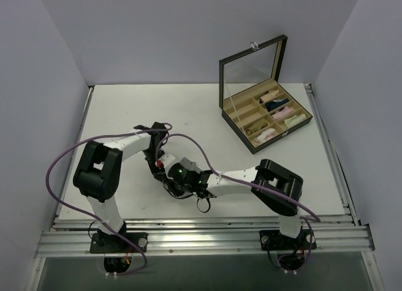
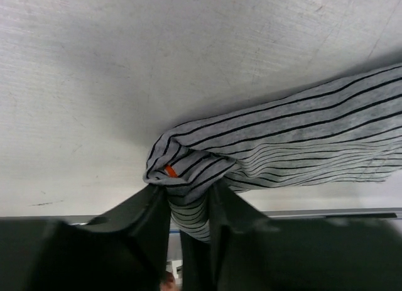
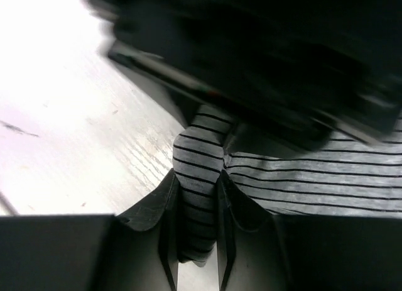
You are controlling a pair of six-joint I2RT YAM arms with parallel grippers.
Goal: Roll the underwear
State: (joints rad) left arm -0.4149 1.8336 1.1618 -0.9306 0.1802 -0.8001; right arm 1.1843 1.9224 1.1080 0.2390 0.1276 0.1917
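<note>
White worktop [image 1: 125,109] between pale lilac walls [image 1: 56,39]. Left arm [image 1: 125,143] and right arm [image 1: 235,178] bend inward, wrists meeting near its front. Left fingers [image 2: 160,209] and right fingers [image 3: 164,200] each pinch the striped grey underwear [image 2: 282,140], apparently lying bunched there.

No legible text anywhere, orange tab [image 2: 170,171] on the underwear [image 2: 282,140] too small to read

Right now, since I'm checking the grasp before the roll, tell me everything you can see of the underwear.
The underwear is soft grey cloth with thin dark pinstripes and a small orange tag at a bunched fold. It lies creased on the white table. The left fingers pinch that bunched end; the right fingers pinch another fold.
</note>
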